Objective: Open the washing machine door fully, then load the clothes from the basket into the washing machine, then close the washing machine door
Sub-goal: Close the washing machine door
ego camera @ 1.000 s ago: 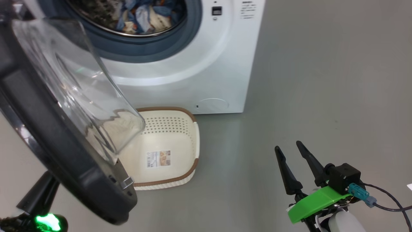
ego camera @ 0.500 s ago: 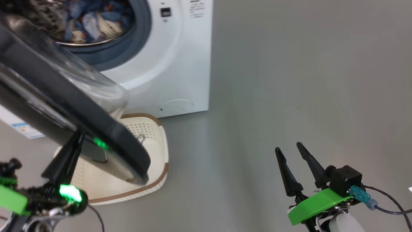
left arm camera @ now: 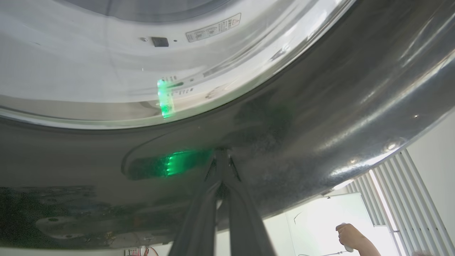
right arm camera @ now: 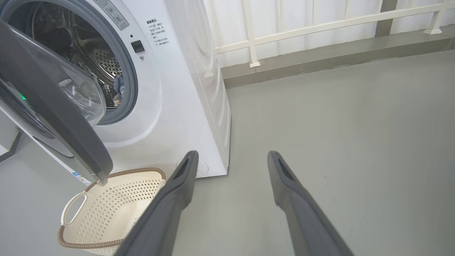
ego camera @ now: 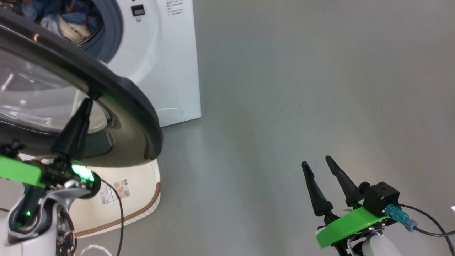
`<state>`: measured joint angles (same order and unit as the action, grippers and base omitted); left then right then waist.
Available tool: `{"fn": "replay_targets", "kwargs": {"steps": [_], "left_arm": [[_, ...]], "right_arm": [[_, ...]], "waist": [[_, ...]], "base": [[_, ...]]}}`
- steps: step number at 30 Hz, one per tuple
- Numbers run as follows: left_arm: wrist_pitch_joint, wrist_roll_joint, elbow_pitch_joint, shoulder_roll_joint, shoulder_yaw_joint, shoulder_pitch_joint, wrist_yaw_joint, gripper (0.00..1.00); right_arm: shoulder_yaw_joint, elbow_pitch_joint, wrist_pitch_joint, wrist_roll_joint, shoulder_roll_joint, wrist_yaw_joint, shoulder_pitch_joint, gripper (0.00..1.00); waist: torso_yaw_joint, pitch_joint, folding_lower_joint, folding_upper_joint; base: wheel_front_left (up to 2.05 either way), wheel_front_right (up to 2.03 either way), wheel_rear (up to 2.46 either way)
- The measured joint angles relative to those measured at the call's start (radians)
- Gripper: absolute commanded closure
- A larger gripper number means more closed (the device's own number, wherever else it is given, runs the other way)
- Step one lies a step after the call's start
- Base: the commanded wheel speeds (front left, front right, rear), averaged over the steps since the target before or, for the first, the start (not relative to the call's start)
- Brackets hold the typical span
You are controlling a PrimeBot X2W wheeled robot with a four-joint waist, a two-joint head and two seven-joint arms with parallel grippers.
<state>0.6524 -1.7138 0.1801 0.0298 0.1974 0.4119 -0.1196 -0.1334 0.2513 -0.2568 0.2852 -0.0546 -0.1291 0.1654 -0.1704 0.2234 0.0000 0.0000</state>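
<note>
Big white front-loading washing machine standing on grey floor, grey gasket ringing a perforated steel drum. Inside, heaped blue and cream clothes. Round door, wide glossy black rim around bulging clear glass, swung out partly open. Under its lower edge, small cream perforated basket, brown woven-look rim, white side handle, upright and empty, just before the machine.

The head view looks steeply down at the floor, the washing machine upper left. The left wrist view looks up, close against the washing machine door. The right wrist view — low, farther back — faces the machine's front; all 3 share the door.
</note>
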Motion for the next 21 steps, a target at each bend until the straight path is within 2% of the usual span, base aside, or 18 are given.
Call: {"fn": "replay_targets", "kwargs": {"steps": [5,11,21], "left_arm": [[-0.036,0.004,0.023,-0.001,0.004,0.031,0.000,1.00],[-0.075,0.020,0.008,-0.003,0.007,0.019,0.000,1.00],[-0.167,-0.005,-0.076,-0.002,0.005,-0.184,-0.001,1.00]], "right_arm": [[0.001,0.000,0.000,0.009,0.000,0.000,0.000,0.00],[0.019,0.001,0.000,0.009,0.001,0.000,0.000,0.00],[0.036,0.007,0.000,0.009,0.001,0.000,-0.004,0.00]], "waist": [[-0.004,-0.004,0.0000,0.0000],[0.022,-0.022,0.0000,0.0000],[0.101,-0.065,-0.0001,0.0000]], "base": [[0.00,0.00,0.00],[0.00,0.00,0.00],[0.00,0.00,0.00]]}}
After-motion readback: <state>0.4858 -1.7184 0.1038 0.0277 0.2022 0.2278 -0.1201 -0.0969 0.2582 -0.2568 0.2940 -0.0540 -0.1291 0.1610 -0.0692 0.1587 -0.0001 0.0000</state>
